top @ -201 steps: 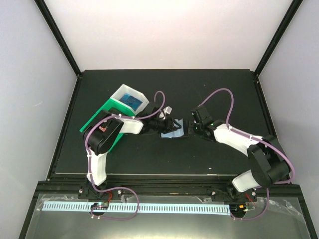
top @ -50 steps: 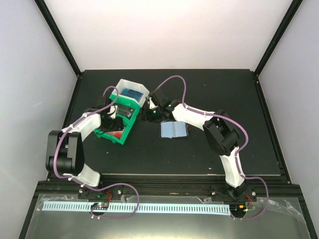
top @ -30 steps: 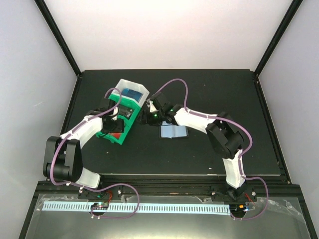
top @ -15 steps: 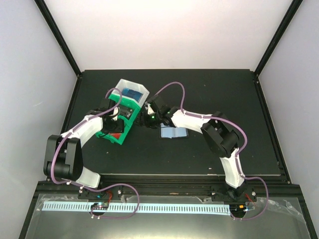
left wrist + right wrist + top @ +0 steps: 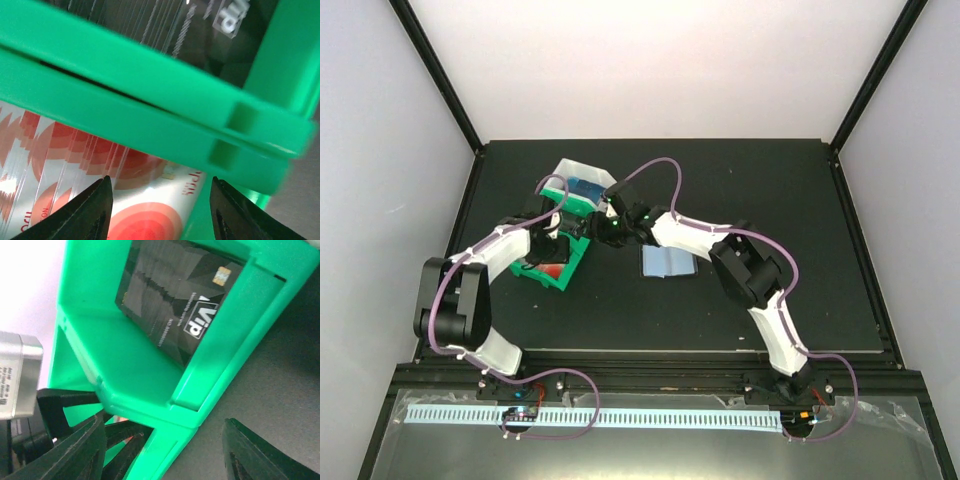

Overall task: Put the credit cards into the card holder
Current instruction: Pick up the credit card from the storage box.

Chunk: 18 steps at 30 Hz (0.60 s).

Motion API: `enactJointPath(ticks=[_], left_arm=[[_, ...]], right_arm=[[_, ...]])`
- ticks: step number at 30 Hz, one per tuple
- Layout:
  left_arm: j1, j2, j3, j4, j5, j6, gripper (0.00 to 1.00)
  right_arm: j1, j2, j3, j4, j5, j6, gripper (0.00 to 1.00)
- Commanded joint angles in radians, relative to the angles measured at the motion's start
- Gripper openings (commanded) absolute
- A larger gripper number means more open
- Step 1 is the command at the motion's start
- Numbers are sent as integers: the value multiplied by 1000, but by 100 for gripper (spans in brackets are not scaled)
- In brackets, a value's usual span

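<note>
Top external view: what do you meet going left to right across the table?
left gripper → right gripper → card holder. Left out: green tray and white tray, which overlap the grippers.

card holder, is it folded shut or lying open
Open. In the top view the card holder lies spread flat, its light blue inside facing up; what its pockets hold cannot be told.
</note>
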Motion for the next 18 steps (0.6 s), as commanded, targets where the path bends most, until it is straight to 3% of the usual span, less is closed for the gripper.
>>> enactJointPath(ticks=[1,8,18], left_arm=[[0,48,7,-26,-44,24,54],[-1,49,-8,-32,-43,33,56],[0,48,28,-50,97,37,39]], right_arm=[[2,32,41,-40,60,43,63],[2,82,117,-89,73,31,62],[2,142,164,-107,54,21,56]])
